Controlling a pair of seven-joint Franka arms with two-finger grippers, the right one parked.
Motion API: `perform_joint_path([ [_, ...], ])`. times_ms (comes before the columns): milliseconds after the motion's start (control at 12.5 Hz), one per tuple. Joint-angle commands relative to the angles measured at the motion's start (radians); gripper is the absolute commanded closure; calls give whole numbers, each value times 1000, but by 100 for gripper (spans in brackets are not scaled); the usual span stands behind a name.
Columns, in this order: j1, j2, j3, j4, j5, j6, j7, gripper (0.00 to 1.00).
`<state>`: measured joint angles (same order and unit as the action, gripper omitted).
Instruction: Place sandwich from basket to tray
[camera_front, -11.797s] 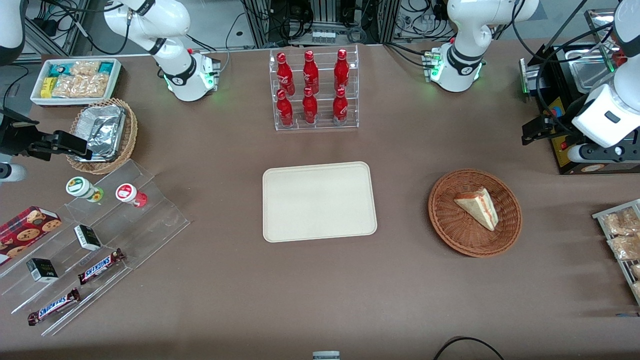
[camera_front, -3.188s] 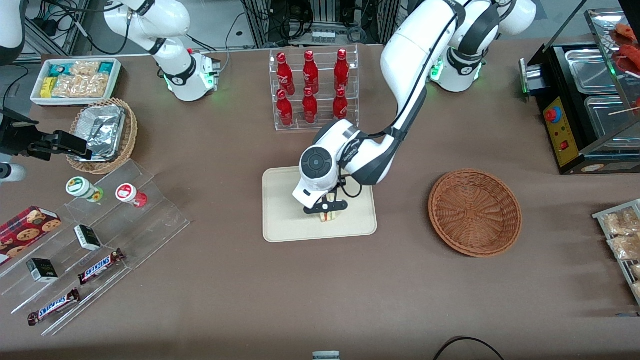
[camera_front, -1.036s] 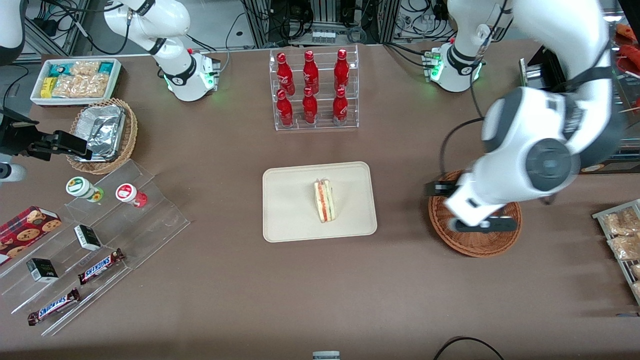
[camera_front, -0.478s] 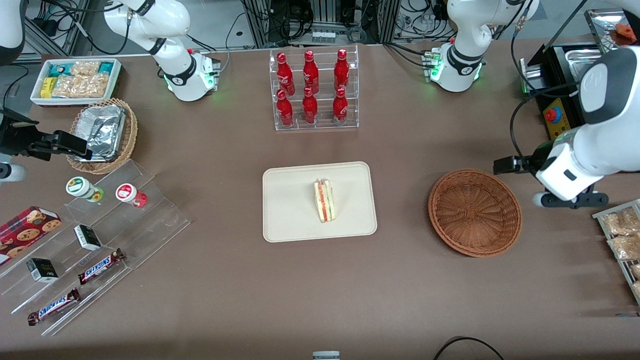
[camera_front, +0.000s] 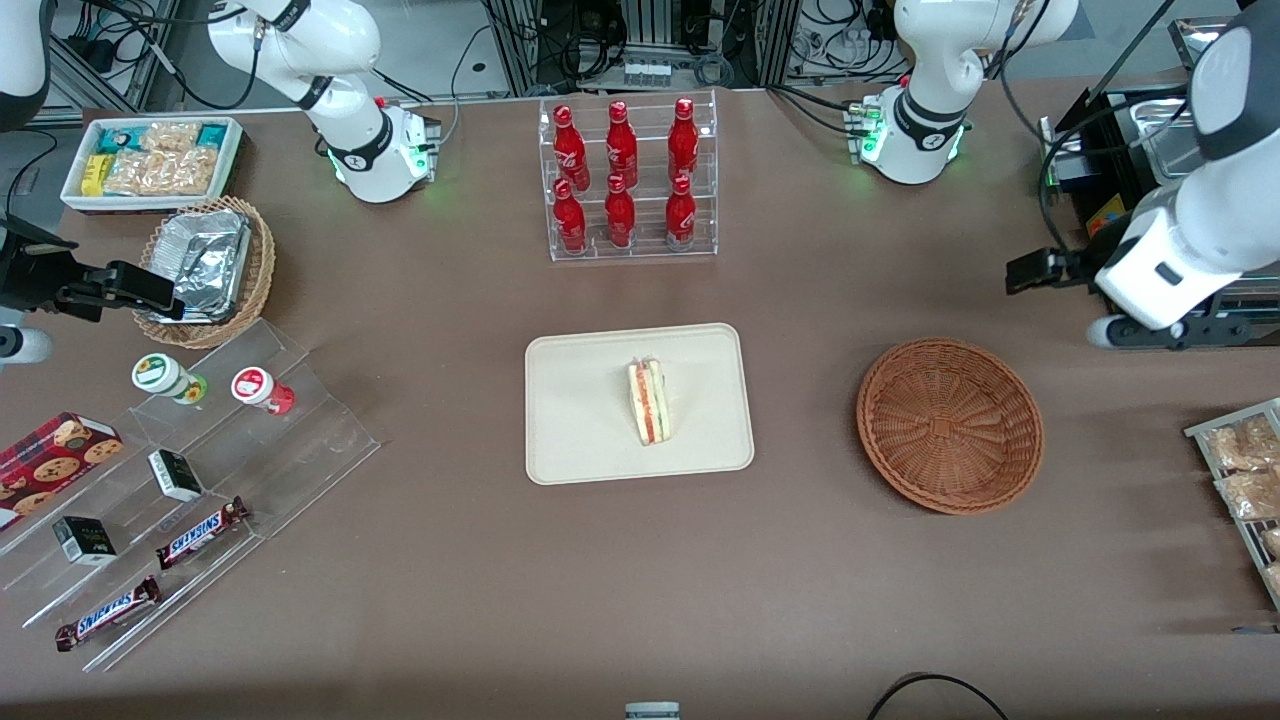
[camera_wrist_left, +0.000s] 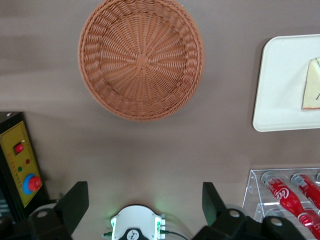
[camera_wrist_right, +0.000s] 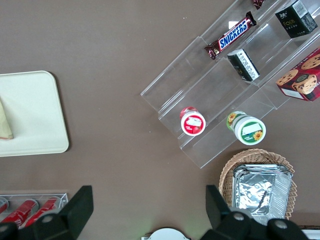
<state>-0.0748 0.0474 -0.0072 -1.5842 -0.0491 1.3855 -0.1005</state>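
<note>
The sandwich (camera_front: 650, 402) lies on the cream tray (camera_front: 580, 430), cut edge up, with nothing touching it. The reddish-brown basket (camera_front: 950, 425) is empty. My left gripper (camera_front: 1160, 328) hangs high over the table, toward the working arm's end and farther from the front camera than the basket. In the left wrist view the gripper (camera_wrist_left: 144, 210) is open and empty, and its dark fingers (camera_wrist_left: 75, 205) stand wide apart. The basket (camera_wrist_left: 141, 57), the tray (camera_wrist_left: 280, 90) and an edge of the sandwich (camera_wrist_left: 312, 90) also show there.
A clear rack of red bottles (camera_front: 628, 180) stands farther from the camera than the tray. A black machine with a yellow panel (camera_front: 1110, 215) is beside my gripper. A wire rack of snack packets (camera_front: 1245, 480), acrylic steps with snacks (camera_front: 200, 480) and a foil-filled tan basket (camera_front: 205, 265) stand at the table's ends.
My left arm is about where it was at first, toward its own end of the table. The sandwich has gone from the basket to the tray.
</note>
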Motion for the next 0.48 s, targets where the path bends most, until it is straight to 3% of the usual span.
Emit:
perform_joint_path([
  [0, 44, -55, -14, -10, 26, -60, 8, 0],
  [239, 63, -57, -16, 47, 80, -107, 8, 0],
  [399, 64, -61, -14, 62, 78, -120, 7, 0],
])
